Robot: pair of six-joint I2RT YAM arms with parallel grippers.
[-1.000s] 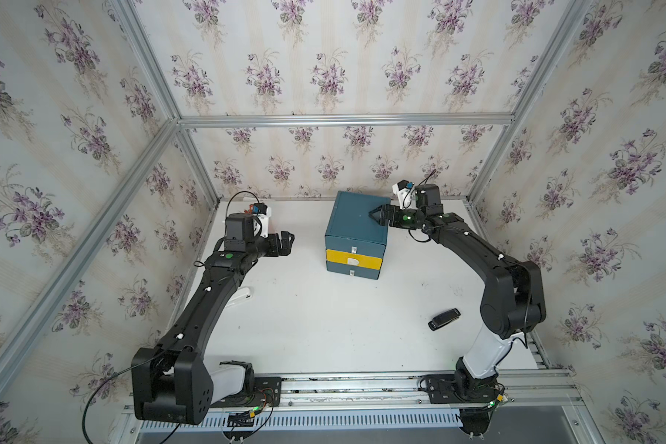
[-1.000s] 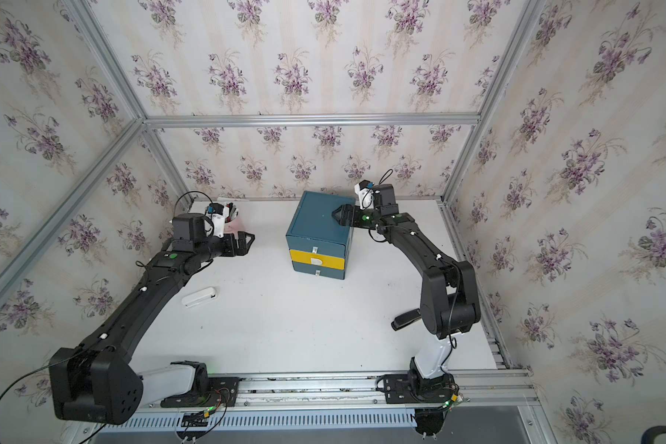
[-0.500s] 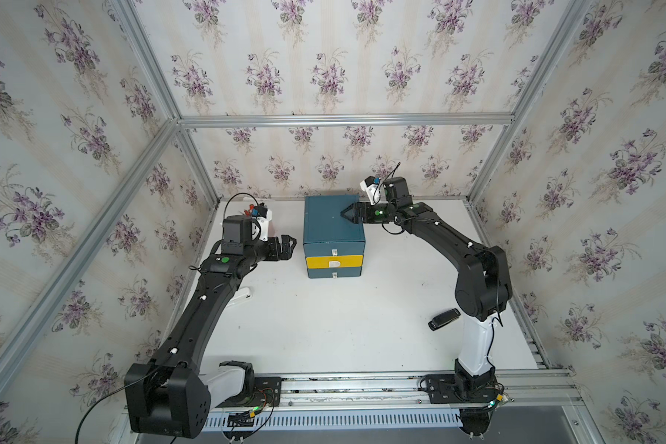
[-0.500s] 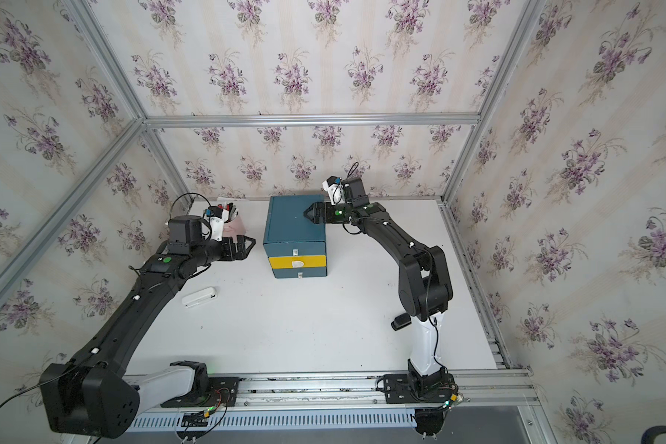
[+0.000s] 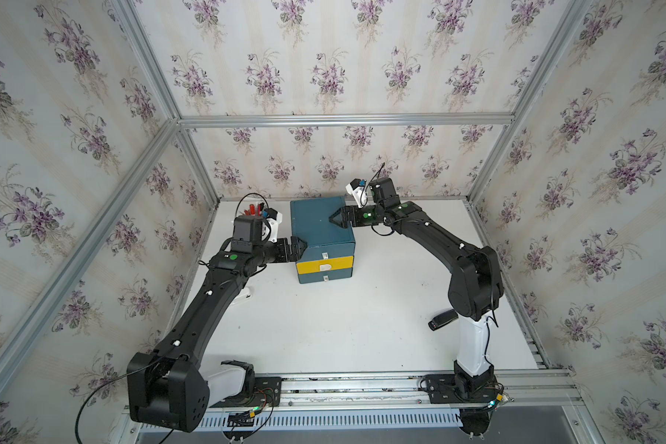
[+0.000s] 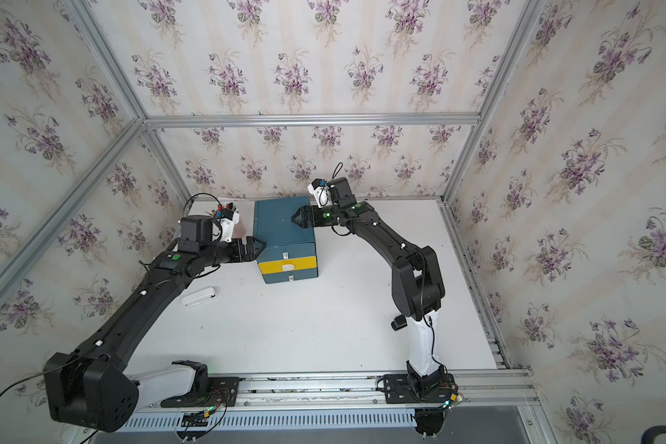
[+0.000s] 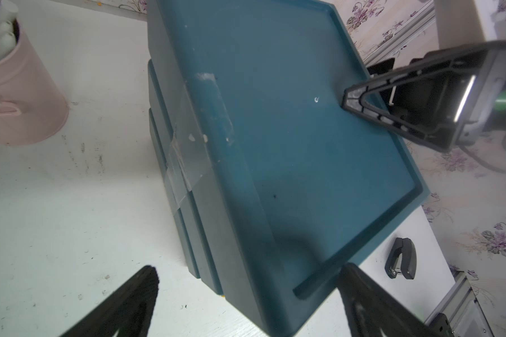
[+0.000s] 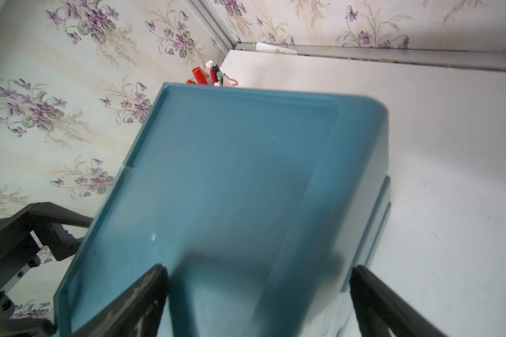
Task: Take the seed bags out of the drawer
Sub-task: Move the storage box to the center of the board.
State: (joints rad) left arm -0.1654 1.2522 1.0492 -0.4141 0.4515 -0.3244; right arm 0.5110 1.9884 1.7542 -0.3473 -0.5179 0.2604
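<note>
A teal drawer box (image 5: 320,226) (image 6: 283,223) stands at the back of the white table, its yellow middle drawer (image 5: 325,265) (image 6: 287,264) and both teal drawers pushed in. The seed bags are hidden. My left gripper (image 5: 300,246) (image 7: 246,277) is open at the box's front left corner, one finger on each side of that corner. Over the box's right top edge my right gripper (image 5: 333,221) (image 8: 257,280) is open too, its fingers (image 7: 360,108) lying against the lid (image 8: 231,175).
A pink cup of pens (image 7: 21,96) (image 5: 255,210) stands left of the box by the back wall. A black stapler (image 5: 443,320) (image 7: 400,259) lies near the right arm's base. A white object (image 6: 199,298) lies under the left arm.
The box has slid left across the table with my right gripper against it. My left gripper now meets its front left corner.
</note>
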